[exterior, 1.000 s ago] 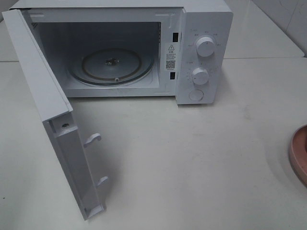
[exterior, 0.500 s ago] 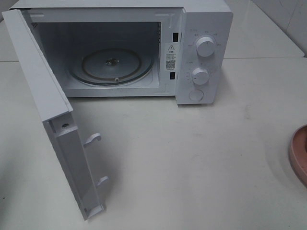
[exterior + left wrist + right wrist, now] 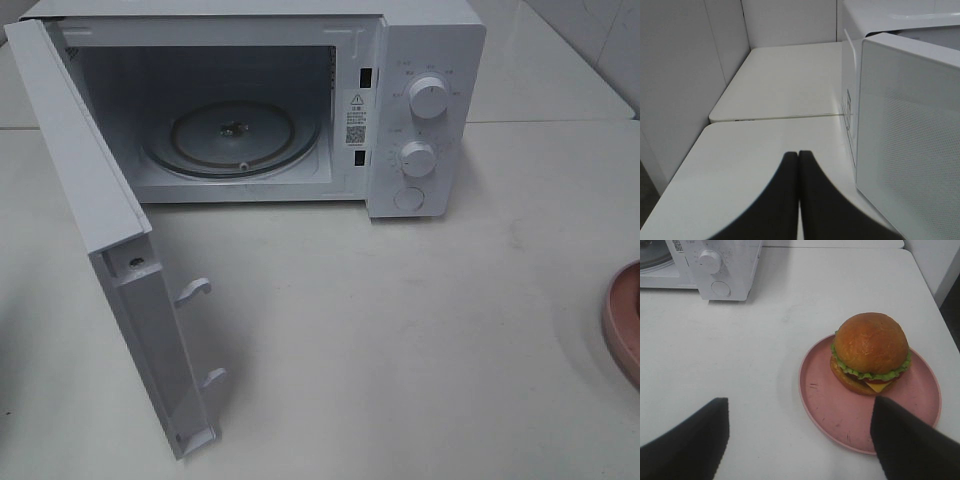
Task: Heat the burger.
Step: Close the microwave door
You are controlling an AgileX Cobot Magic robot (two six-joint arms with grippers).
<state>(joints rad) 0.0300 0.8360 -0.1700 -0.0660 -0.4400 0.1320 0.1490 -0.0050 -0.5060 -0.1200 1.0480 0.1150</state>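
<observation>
Right wrist view: the right gripper (image 3: 800,440) has its jaws spread wide and empty above a pink plate (image 3: 825,410) holding the burger (image 3: 870,352). Left gripper (image 3: 798,165) is closed, empty, beside the door (image 3: 910,150). Nothing has moved since earlier. Microwave (image 3: 425,60) at 12 o'clock stands open, holding only its turntable (image 3: 232,135).

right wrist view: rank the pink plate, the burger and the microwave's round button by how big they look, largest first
1. pink plate
2. burger, covering well under half the plate
3. microwave's round button, smallest by far, though it sits farther from the camera, which shrinks it somewhat
</observation>
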